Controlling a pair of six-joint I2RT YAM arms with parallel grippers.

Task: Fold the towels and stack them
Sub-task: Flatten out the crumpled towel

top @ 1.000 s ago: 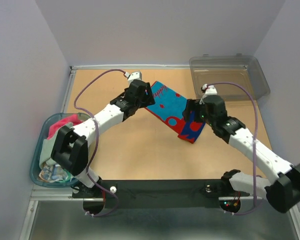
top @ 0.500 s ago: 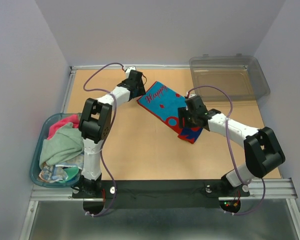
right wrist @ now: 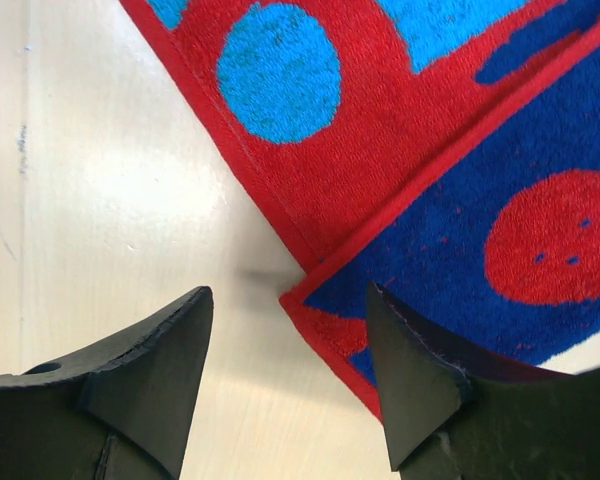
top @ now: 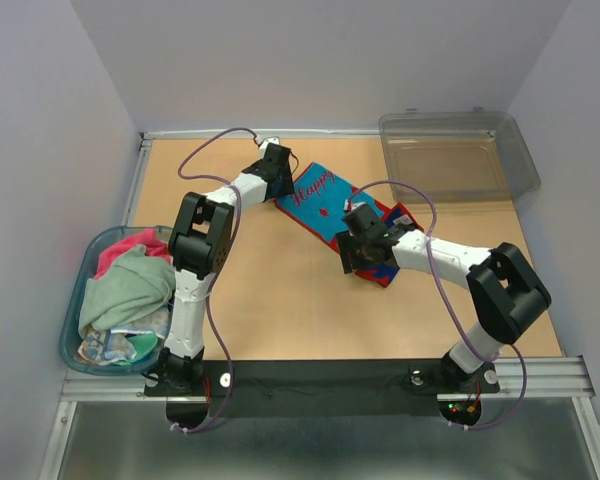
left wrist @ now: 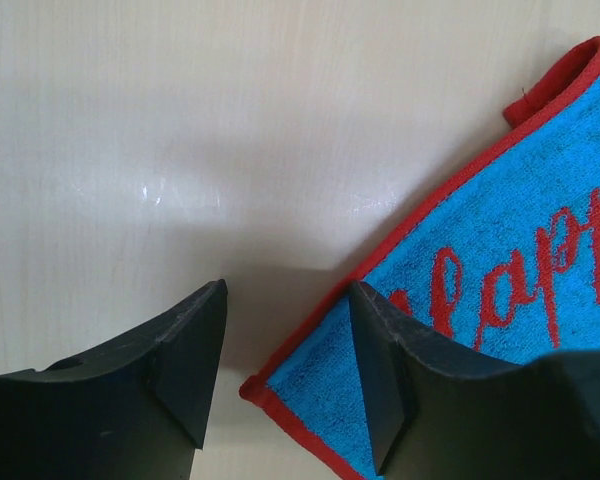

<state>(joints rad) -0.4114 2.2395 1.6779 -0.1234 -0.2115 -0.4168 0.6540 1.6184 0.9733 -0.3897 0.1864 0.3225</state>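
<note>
Tan wooden tabletop [top: 280,310], walled in pale grey on three sides. One blue-and-red lettered towel [top: 325,205] lies flat and diagonal at centre, towards the far side. The heaped towels [top: 130,285], teal and pink uppermost, sit in the blue-rimmed tub [top: 70,320] at the near left. A clear grey bin [top: 460,150] stands at the far right.

Left gripper [left wrist: 286,300]: fingers spread, low over the towel's left corner, the red hem running between them and one finger over the cloth. Right gripper [right wrist: 287,300]: fingers spread, straddling the near corner, where a dark-blue panel overlaps the red one. Neither holds anything.

Judged step: pinching two corners to make the first fold. Recommendations: lower each gripper until the under-finger slides beneath the hem, and close on the cloth only. At the near corner, check how many layers are caught. Lift both corners together and carry them evenly across, or the edges will skew.
</note>
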